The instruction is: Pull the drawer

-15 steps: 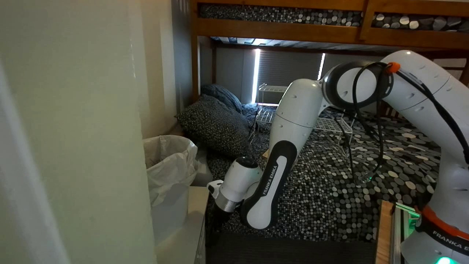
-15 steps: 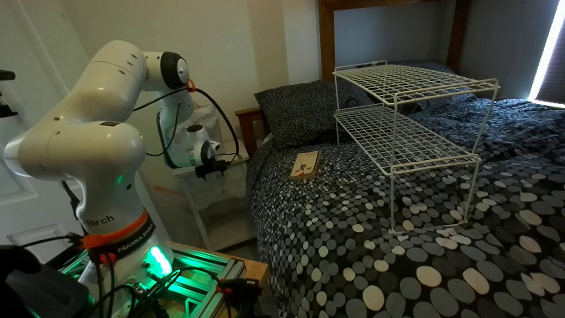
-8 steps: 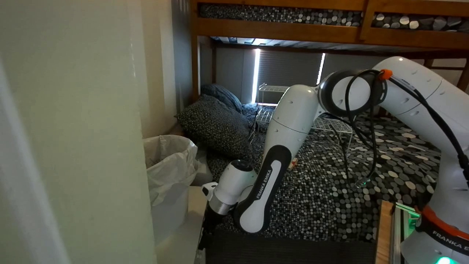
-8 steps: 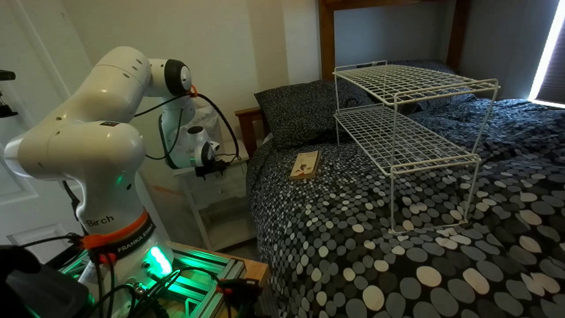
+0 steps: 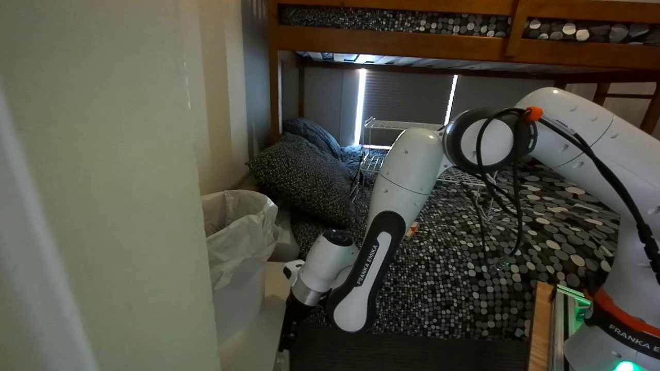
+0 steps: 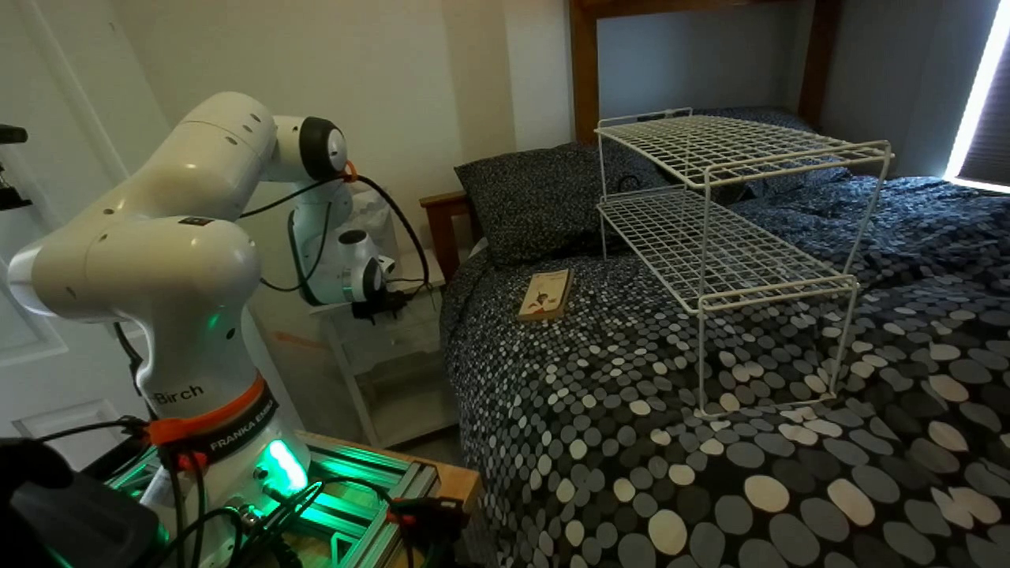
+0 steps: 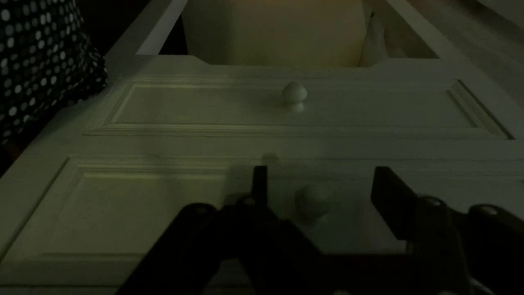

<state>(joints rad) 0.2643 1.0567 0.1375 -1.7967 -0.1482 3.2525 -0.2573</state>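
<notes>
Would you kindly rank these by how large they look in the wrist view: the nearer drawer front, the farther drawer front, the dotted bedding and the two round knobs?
1. Nearer drawer front
2. Farther drawer front
3. Dotted bedding (visible part)
4. Nearer knob
5. Farther knob

Jaws apart, knob (image 7: 313,200) betw., drwr (image 7: 135,207) behind

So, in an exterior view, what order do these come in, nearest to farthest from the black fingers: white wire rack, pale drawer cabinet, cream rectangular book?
1. Pale drawer cabinet: just in front of the black fingers, a panelled drawer facing them.
2. Cream rectangular book: on the dark dotted bedding.
3. White wire rack: on the bedding, beyond the book.
</notes>
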